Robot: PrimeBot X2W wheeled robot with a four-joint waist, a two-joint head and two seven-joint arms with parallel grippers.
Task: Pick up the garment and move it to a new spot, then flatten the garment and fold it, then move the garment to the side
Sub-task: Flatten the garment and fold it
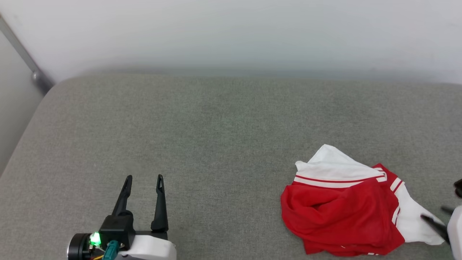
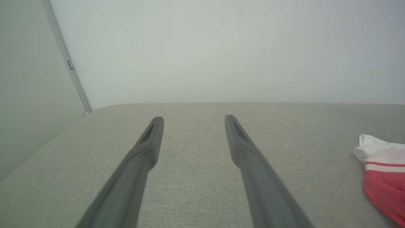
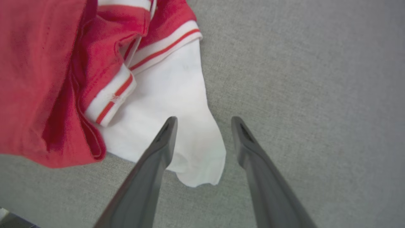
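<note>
covering most of the head view, a grey fabric cushion meets a pale wall at its far edge. the red jersey shirt lies crumpled on the cushion's near right part, one white sleeve spread flat toward the right gripper. that gripper's fingers stand apart over the sleeve tip, gripping nothing. the left gripper sits well apart from the shirt, fingers spread wide, empty.

Open grey cushion left of garment
</note>
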